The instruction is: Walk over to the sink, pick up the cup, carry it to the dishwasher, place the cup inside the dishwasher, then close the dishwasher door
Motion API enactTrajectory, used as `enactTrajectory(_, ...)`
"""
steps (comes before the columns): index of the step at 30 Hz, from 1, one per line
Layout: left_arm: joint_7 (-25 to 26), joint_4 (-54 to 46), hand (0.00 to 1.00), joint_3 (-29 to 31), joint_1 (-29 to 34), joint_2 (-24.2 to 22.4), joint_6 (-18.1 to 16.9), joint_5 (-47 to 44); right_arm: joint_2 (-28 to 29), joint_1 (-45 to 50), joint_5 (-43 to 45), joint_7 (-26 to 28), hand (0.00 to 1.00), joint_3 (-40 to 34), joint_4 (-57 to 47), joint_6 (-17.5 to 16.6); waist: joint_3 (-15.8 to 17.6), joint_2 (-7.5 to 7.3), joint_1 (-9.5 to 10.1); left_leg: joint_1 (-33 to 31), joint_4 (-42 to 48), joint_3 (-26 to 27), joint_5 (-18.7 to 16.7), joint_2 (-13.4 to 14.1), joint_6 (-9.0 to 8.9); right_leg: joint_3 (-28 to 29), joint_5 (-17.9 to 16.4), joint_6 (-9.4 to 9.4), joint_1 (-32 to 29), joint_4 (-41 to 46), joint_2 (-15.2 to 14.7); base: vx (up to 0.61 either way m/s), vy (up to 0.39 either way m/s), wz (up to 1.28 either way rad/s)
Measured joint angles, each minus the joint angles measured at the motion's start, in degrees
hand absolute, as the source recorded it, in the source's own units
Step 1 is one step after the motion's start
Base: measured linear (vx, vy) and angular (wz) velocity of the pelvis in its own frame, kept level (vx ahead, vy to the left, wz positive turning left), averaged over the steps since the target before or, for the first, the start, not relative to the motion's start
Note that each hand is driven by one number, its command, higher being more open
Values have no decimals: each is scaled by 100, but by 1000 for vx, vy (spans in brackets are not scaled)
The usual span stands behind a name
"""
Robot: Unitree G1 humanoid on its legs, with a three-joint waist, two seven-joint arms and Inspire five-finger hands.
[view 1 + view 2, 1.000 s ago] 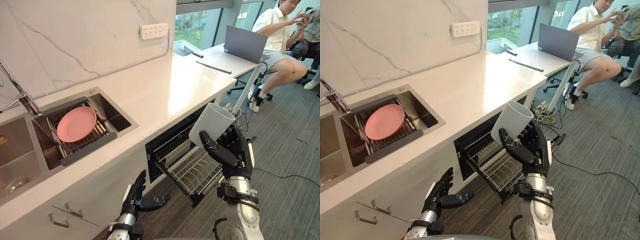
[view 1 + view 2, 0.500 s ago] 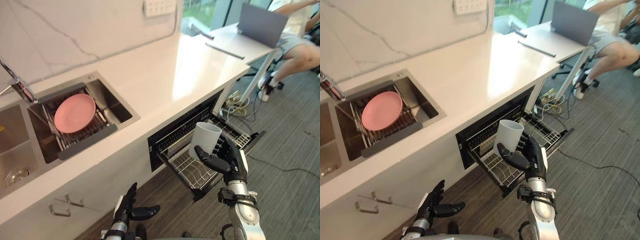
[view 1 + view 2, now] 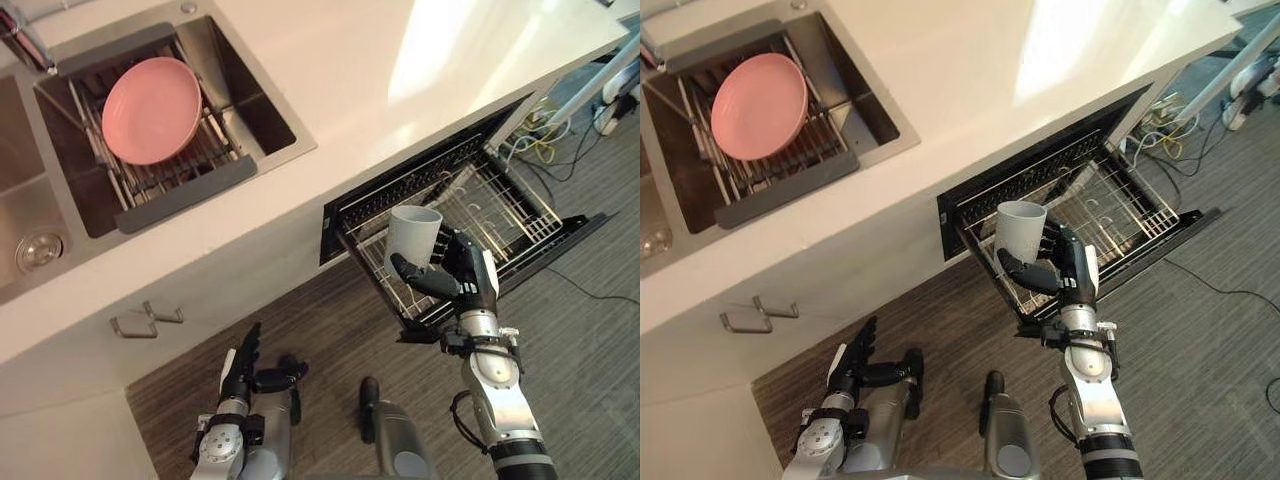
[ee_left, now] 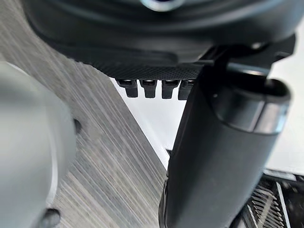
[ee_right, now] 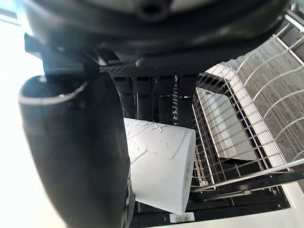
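My right hand point(image 3: 462, 279) is shut on a pale grey cup point(image 3: 410, 235), held upright with its mouth up over the near left corner of the pulled-out dishwasher rack point(image 3: 497, 205). In the right wrist view the cup point(image 5: 161, 166) shows between the thumb and the fingers point(image 5: 142, 90), with the wire rack point(image 5: 247, 123) beyond it. The dishwasher door point(image 3: 560, 240) lies open below the counter. My left hand point(image 3: 247, 368) hangs low over the floor with straight fingers and holds nothing; its fingers point(image 4: 152, 88) also appear in the left wrist view.
A pink plate point(image 3: 150, 110) lies on a drying rack in the steel sink point(image 3: 260, 100) at upper left. The white counter point(image 3: 400, 70) overhangs the dishwasher. A cabinet handle point(image 3: 145, 320) sticks out at left. Cables point(image 3: 535, 140) lie on the grey carpet at upper right.
The camera has tipped downward, so the whole scene shifted up. The cup in my right hand has sunk lower, closer to the rack. The left hand stays low.
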Motion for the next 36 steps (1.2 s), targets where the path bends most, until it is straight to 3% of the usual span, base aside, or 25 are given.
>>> enactTrajectory(4,27,0,100,89,-158,-26,-37,-90,-236,-529,-101,-125,0,-3,137,29,207,0,54,-211,338,-42,-75,63,5,-34,-150,-37,-208,370,-4,-19,-11,2)
enactTrajectory(14,96,1,100,93,-424,-119,-97,-96,-712,-1230,-144,-231,0,-11,635,166,361,18,110,-685,869,-112,-297,152,-45,-124,-429,-102,-669,953,11,-7,-18,2)
enactTrajectory(25,127,271,100,98,-798,-144,-169,-98,-1270,-2440,-985,-223,0,327,1643,421,516,21,123,-1040,1040,-85,-329,212,-50,-197,-440,-113,-1010,1113,6,2,0,-1)
enactTrajectory(36,190,437,100,93,-1014,-183,-179,-98,-1324,-3282,-1551,-208,0,774,2650,616,516,22,136,-1161,1034,-50,-329,221,-50,-263,-440,-113,-1098,1123,-25,-2,-1,1)
